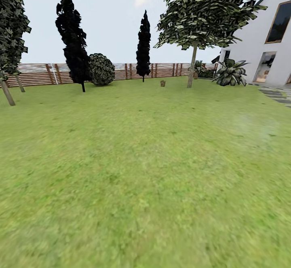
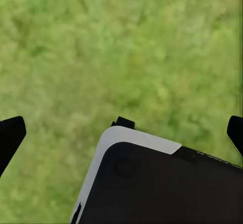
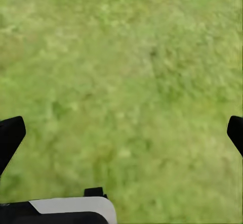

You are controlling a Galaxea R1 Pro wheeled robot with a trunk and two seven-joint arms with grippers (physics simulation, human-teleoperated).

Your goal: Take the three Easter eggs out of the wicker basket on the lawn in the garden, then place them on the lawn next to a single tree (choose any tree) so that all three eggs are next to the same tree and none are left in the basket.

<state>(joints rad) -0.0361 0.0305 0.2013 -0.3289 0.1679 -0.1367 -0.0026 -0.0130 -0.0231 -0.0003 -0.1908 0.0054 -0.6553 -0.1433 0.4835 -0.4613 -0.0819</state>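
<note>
**Risk: long approach, empty pincers, basket barely resolved**

Pincers first. In the left wrist view the left pincer [image 2: 121, 133] stands wide open, its dark fingertips [image 2: 11, 133] at the frame's two edges, nothing between them but grass; part of the robot's black-and-white body [image 2: 152, 183] lies below. The right pincer [image 3: 121, 133] is likewise wide open and holds nothing, over bare lawn [image 3: 121, 57].

Outward, in the head view: open lawn runs to the fence [image 1: 40, 74]. A small brown object, probably the basket [image 1: 163, 83], stands far off on the grass, near the pale-trunked tree [image 1: 192, 64] and well apart from the robot. The eggs cannot be made out at this range. Black cypresses [image 1: 74, 38], a round shrub [image 1: 102, 69] and the house [image 1: 262, 46] bound the yard.

Judged hazards:
- The brown object may be misidentified; too small to confirm.
- Stopping short or off-line would leave the basket beyond reach.
- Driving too close could knock it over and scatter the eggs.
- The stepping stones [image 1: 279, 95] at right are not lawn; eggs set there would not count.
- Eggs split between trees would fail the task.
</note>
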